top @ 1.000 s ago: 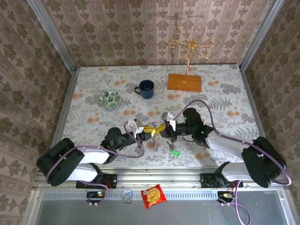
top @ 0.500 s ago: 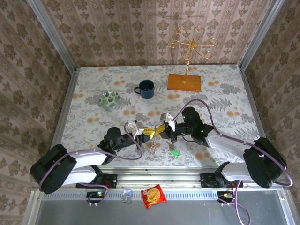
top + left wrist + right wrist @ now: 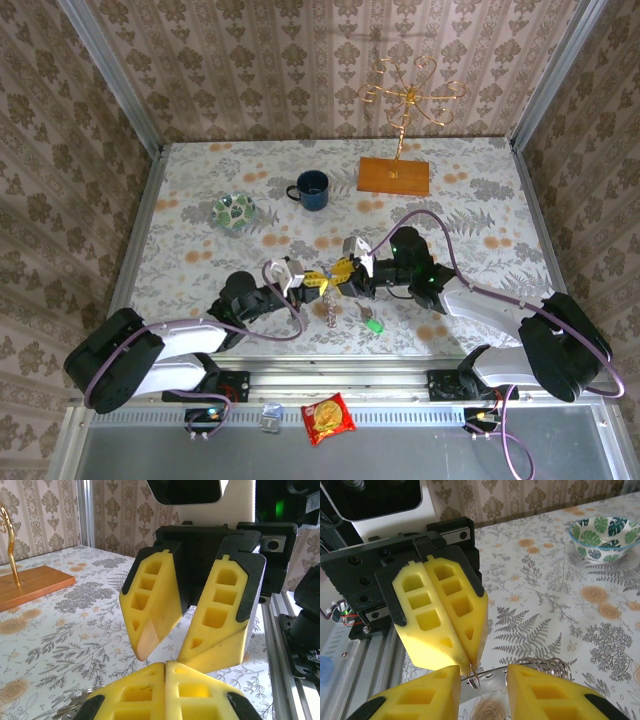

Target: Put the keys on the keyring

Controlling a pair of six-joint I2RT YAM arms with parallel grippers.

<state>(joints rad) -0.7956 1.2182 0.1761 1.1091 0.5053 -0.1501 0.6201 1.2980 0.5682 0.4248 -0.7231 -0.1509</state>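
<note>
My left end effector (image 3: 322, 284) is clenched, its fingers pressed flat together. In the right wrist view a thin metal loop sits pinched at their tip. I take that loop to be part of the keyring (image 3: 540, 666), though the contact is tiny and partly hidden. My right end effector (image 3: 344, 273) is released, jaws standing apart, and meets the left one tip to tip above the worktop (image 3: 470, 200), near the middle of its near edge. The keyring's coiled edge shows in the gap between the right fingers. In the top view the keyring hangs below the left fingers. The green key (image 3: 372, 324) lies on the worktop just beside it, toward the right edge, apart from both end effectors.
</note>
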